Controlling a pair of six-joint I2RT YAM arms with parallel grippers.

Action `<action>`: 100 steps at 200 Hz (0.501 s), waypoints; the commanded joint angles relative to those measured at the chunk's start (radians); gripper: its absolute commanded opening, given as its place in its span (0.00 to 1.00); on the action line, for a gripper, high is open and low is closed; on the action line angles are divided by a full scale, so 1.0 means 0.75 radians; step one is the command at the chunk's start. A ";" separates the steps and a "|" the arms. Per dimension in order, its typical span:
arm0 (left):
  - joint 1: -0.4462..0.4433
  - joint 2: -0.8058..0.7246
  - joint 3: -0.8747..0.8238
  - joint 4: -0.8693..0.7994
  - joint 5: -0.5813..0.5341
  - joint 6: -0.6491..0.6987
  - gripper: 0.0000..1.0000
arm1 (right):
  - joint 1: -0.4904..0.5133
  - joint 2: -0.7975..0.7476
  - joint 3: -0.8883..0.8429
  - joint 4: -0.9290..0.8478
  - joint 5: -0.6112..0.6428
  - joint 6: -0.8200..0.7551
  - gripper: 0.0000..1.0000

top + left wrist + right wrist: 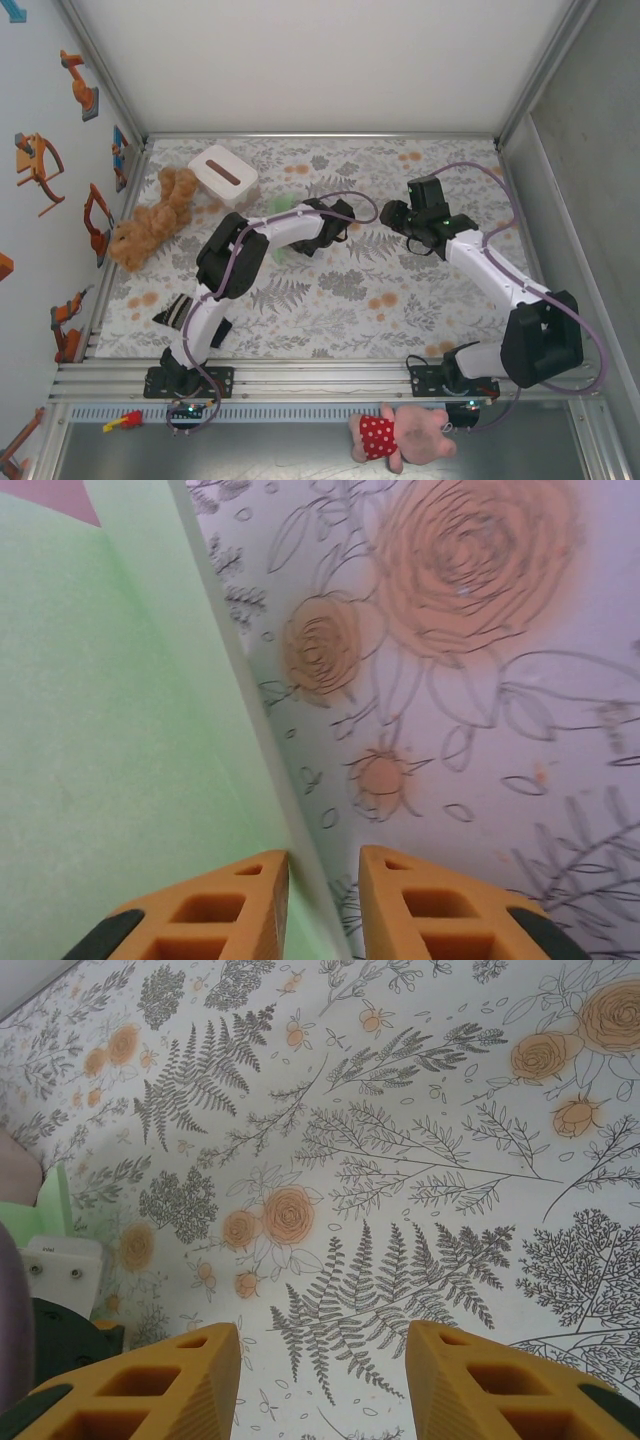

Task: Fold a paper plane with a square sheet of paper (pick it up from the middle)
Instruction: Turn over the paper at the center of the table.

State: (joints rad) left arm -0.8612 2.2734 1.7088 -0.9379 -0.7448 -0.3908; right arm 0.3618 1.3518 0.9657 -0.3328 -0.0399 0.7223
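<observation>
Item, pale green paper (281,204): we find it lying on the flowered tablecloth (340,290) left of centre, near the white box (222,176). The left arm (235,262) reaches across it from above and hides most of it, so we cannot tell its fold

Left gripper (322,865): low over the paper's right edge, jaws a narrow gap apart, that edge running into the gap, nothing clamped that we can see

Right gripper (320,1335): over bare cloth to the right of the paper, jaws wide apart, empty

Surroundings: brown teddy bear (152,222) by the left wall, just beside the box; dark striped cloth (176,312) beside the left arm's lower part; pink plush pig (402,436) on the near ledge, off the cloth
</observation>
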 commanded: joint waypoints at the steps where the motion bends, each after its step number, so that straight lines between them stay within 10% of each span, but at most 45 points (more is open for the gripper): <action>1: -0.010 -0.002 0.041 0.003 0.118 -0.036 0.27 | -0.011 0.008 -0.009 -0.005 0.016 0.029 0.46; 100: -0.012 -0.412 -0.199 0.416 1.061 -0.339 0.47 | -0.026 -0.052 0.005 -0.062 0.077 0.041 0.47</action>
State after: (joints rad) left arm -0.8703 2.0701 1.6325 -0.7639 -0.2119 -0.5488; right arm 0.3500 1.3327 0.9657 -0.3553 -0.0090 0.7361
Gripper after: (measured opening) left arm 0.448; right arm 0.471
